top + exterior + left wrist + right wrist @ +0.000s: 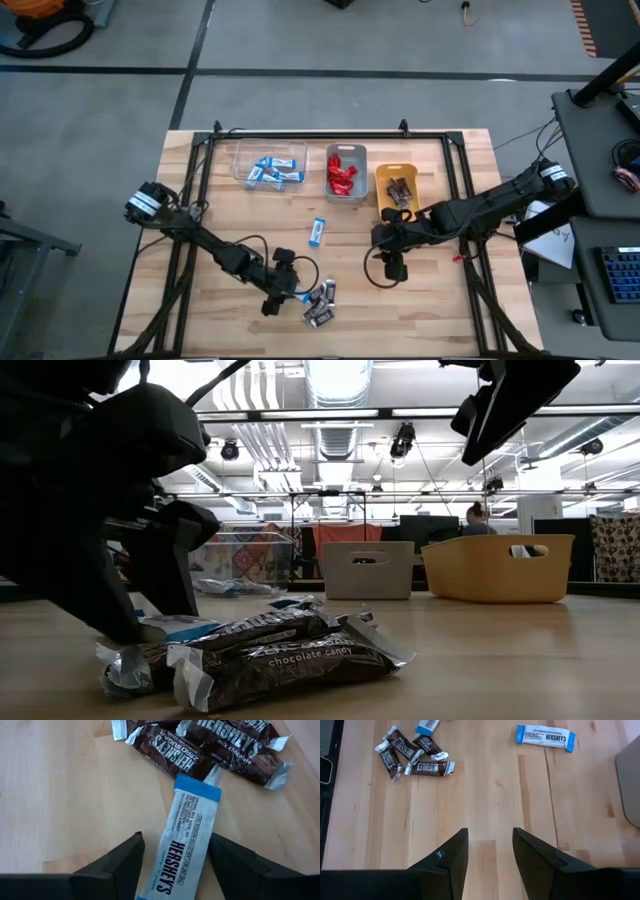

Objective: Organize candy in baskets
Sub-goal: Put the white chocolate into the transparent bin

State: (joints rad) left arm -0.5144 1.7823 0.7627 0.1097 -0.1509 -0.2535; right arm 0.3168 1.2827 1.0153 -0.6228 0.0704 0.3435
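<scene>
Wooden table (pixel 250 230) held loose candy; left gripper (pixel 175 857) straddled a blue-and-white bar (pixel 186 840), jaws wide; right gripper (pixel 490 852) hovered open, empty

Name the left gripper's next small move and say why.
Probably close. The left gripper is open, one finger on each side of the blue-and-white bar lying on the table, so closing should grip it.

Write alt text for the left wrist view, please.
The open left gripper straddles a blue-and-white Hershey's bar lying on the wooden table. Beyond it lie dark brown Hershey's bars with silver ends.
</scene>
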